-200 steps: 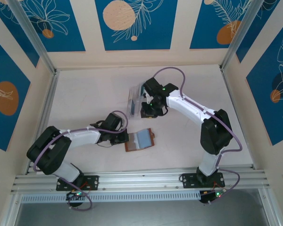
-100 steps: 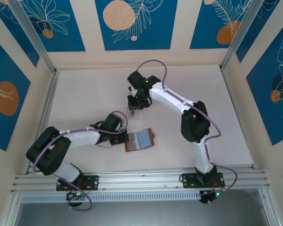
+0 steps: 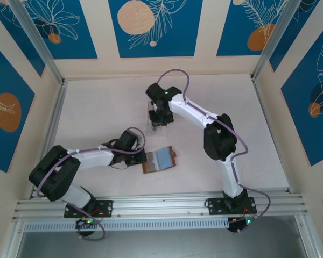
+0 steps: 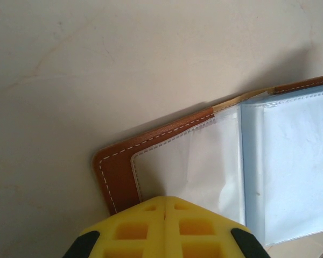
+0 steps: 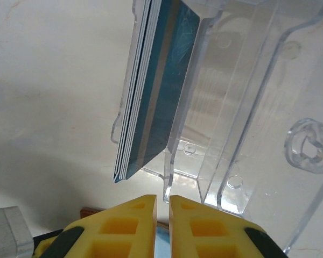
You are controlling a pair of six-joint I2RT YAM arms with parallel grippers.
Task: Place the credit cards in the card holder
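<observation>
The card holder (image 3: 160, 159) lies open on the table, brown leather with pale blue-grey pockets (image 4: 290, 161). My left gripper (image 4: 166, 199) is shut, its tip resting on the holder's left part; from above it (image 3: 144, 157) sits at the holder's left edge. The credit cards (image 5: 153, 86) stand as a blue and white stack in the leftmost slot of a clear rack (image 5: 247, 107). My right gripper (image 5: 162, 200) hovers above the rack (image 3: 152, 124), jaws a narrow slit apart with nothing between them. The stack is just left of that slit, and a clear divider edge is in line with it.
Aluminium rails (image 3: 51, 123) run along the left side and the near edge (image 3: 161, 204) of the table. Blue patterned panels (image 3: 151, 27) wall in the workspace. A sliver of the brown card holder (image 5: 89, 212) shows below the right fingers.
My right arm has swung left and back, from beside the rack to right above it, and its jaws have narrowed. The left gripper and the card holder have not moved.
</observation>
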